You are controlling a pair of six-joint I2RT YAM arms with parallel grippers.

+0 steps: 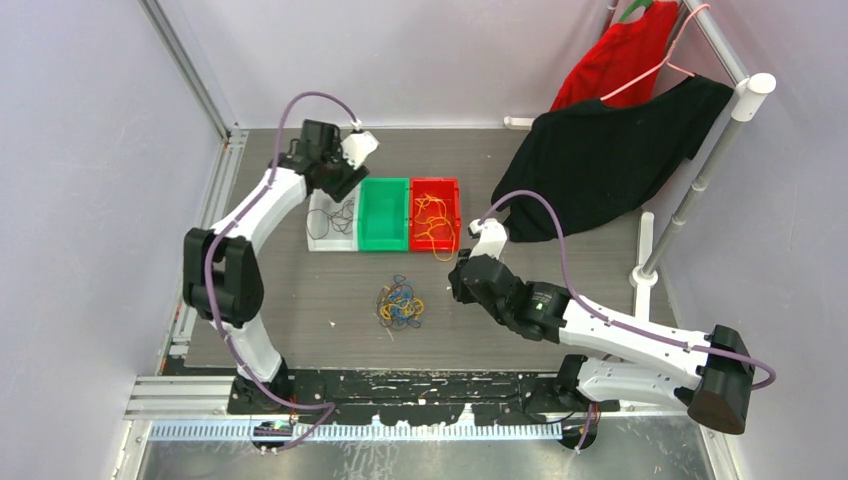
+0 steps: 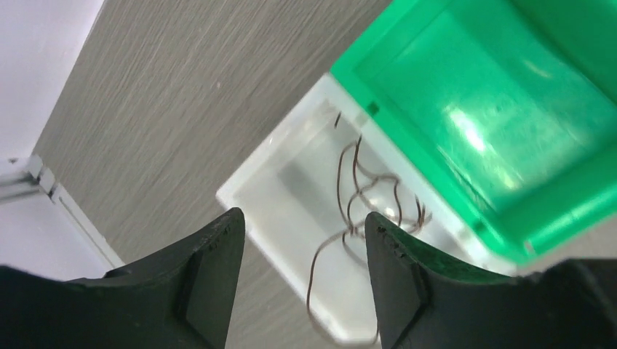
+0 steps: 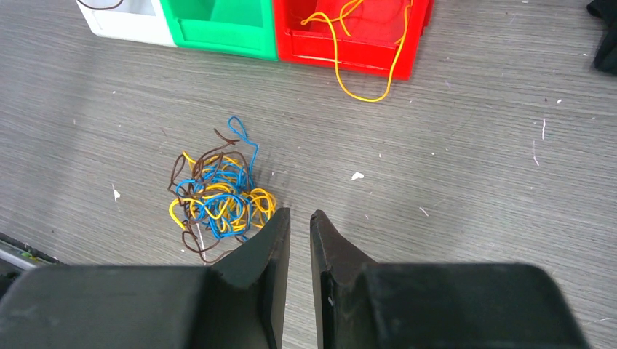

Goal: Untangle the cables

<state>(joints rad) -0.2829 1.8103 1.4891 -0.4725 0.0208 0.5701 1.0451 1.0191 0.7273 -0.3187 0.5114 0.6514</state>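
The cables (image 3: 217,196) lie mostly as one knotted clump of blue, orange-yellow and dark brown strands on the grey table (image 3: 473,160), near its middle and just in front of three bins standing side by side. Loose brown strands (image 2: 356,196) rest in the white bin (image 2: 291,189) on the left. The green bin (image 2: 473,109) touches the white one. Orange strands (image 3: 364,65) fill the red bin (image 3: 349,58), with one loop hanging over its front wall onto the table. The left gripper (image 2: 302,225) hovers above the white bin, its fingers spread wide and holding nothing. The right gripper (image 3: 300,218) hovers well above the table just right of the clump, its fingers drawn almost together with only a thin slit between them and nothing clamped.
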